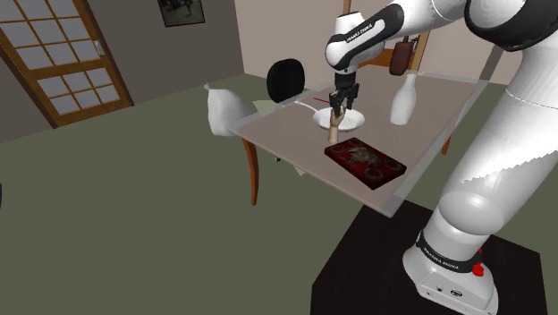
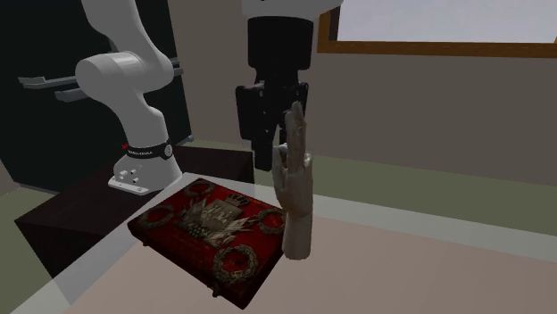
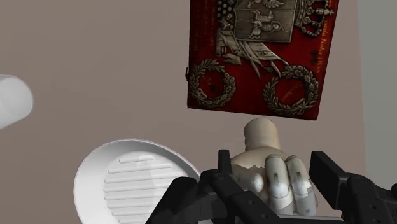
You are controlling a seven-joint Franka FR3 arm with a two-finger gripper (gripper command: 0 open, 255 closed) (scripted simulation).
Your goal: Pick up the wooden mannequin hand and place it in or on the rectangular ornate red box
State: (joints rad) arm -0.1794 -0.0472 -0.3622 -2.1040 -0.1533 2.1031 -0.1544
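Observation:
The pale mannequin hand (image 2: 297,192) stands upright on its wrist on the table, just beside the end of the ornate red box (image 2: 210,227). My black gripper (image 2: 275,147) comes down from above and is open around the hand's fingers. In the wrist view the hand (image 3: 273,172) sits loosely between my two open fingers (image 3: 326,173), with the red box (image 3: 261,57) lying flat beyond it. In the shoulder view the gripper (image 1: 343,100) is over the hand (image 1: 333,127), and the box (image 1: 365,161) lies nearer the table's front edge.
A white ribbed plate (image 1: 347,119) lies right behind the hand, seen also in the wrist view (image 3: 133,181). A white bottle (image 1: 404,100) stands further back on the table (image 1: 286,130). A white chair (image 1: 225,112) and a black chair (image 1: 288,79) flank the far side.

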